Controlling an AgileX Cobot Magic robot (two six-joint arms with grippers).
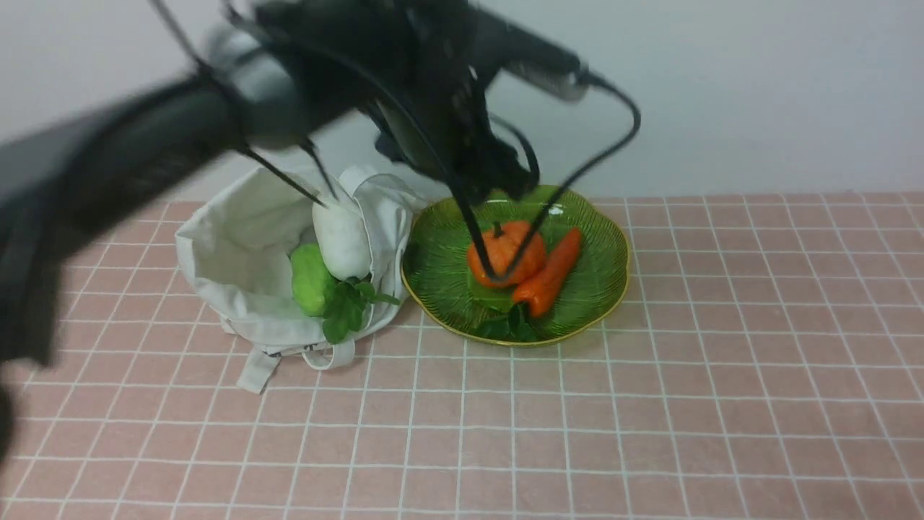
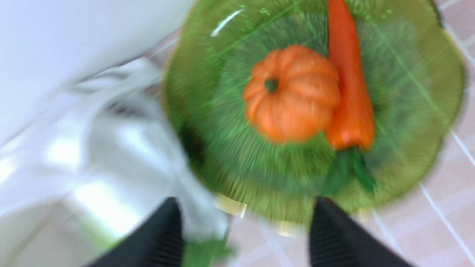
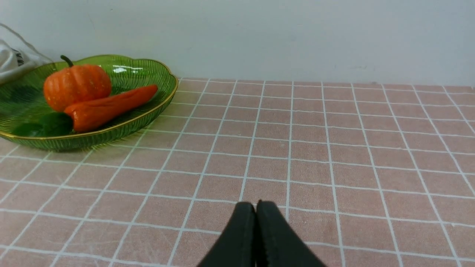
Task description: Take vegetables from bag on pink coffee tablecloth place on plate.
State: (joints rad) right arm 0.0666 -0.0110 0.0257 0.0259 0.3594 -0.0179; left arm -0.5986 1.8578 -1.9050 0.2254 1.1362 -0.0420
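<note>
While my left end effector point(image 2: 246, 207) hangs wide open and empty over the plate point(image 2: 419, 92), the pumpkin point(image 2: 291, 92) sits on it past the tips, touching a carrot point(image 2: 349, 85). My right end effector point(image 3: 256, 211) is squeezed closed on nothing above the pink cloth point(image 3: 371, 148). The bag point(image 1: 231, 245) is a blur in the left wrist view, and my left arm point(image 1: 144, 144) hides the plate's back edge.

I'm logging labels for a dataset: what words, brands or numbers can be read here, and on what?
None can be read.
Bag: a small dark print, too small and blurred to read.
Plate and tablecloth: no writing shows.
</note>
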